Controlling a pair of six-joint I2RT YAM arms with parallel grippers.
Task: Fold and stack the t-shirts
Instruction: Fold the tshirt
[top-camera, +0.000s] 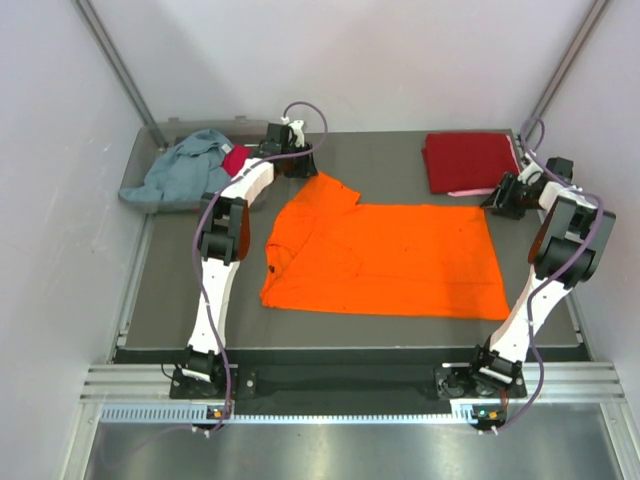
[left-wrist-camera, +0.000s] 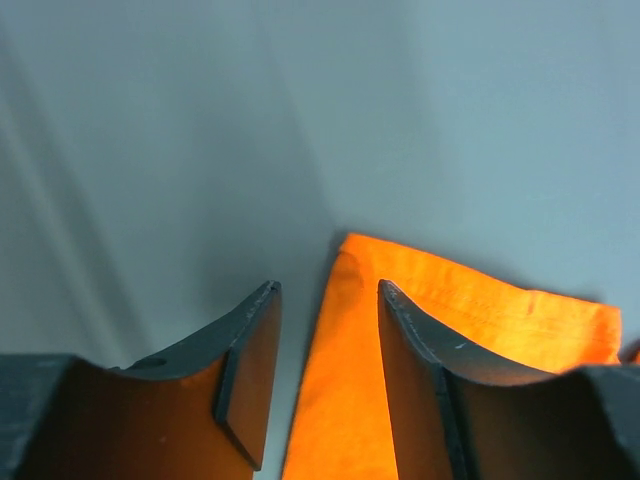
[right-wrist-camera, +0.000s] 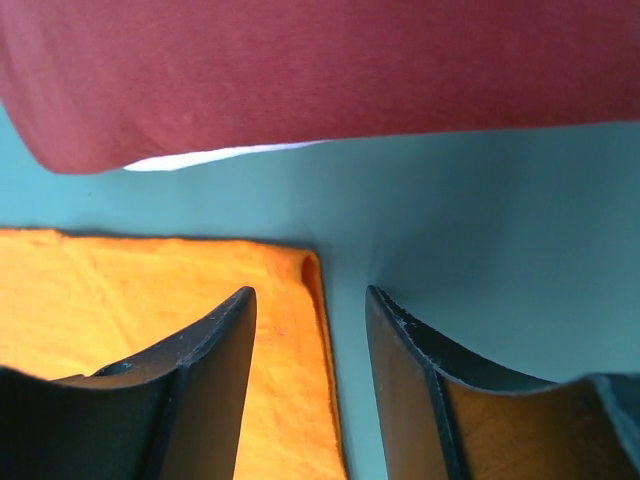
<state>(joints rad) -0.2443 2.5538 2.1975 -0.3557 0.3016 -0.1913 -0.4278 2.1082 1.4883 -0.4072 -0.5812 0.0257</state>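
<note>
Bright orange cloth t-shirt (top-camera: 390, 262) spread flat on the tabletop (top-camera: 395, 160).
Left gripper (left-wrist-camera: 327, 292) and right gripper (right-wrist-camera: 310, 295), jaws apart, straddle its far corners.

Left arm (top-camera: 214, 285), right arm (top-camera: 528, 305): white links, black joints, purple cable (top-camera: 324, 122) looping along each. Left gripper (left-wrist-camera: 328, 290) fingers (left-wrist-camera: 430, 400) dark grey, curved, tapering.
</note>
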